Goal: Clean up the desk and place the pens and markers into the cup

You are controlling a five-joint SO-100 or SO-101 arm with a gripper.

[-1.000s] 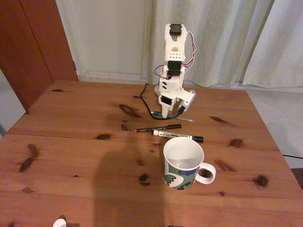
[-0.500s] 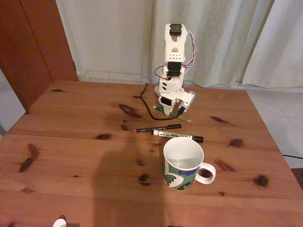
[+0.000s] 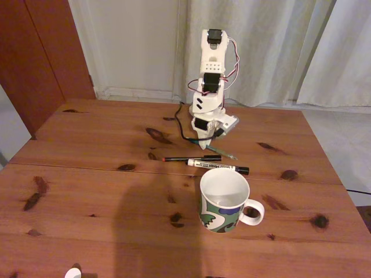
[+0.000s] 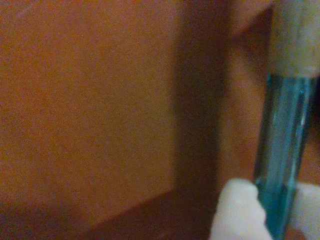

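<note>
1. Wrist view: the jaws (image 4: 270, 210) are clamped on a teal pen (image 4: 282, 150), whose clear barrel stands between the white fingers (image 4: 235, 212) over the table (image 4: 100, 100).
2. Fixed view: the jaws (image 3: 204, 139) hang just above the table (image 3: 87, 191) with the teal pen (image 3: 223, 153) slanting down toward the right, its tip at or near the wood.
3. A black pen (image 3: 191, 158) and a white marker (image 3: 217, 167) lie between the arm and the cup (image 3: 225, 200), which stands upright, handle to the right.
4. To do it well, I would lift until the pen clears the rim, carry it over the cup's opening, tilt it nearly upright, then release low.
5. Print on the marker is too small to read.
</note>
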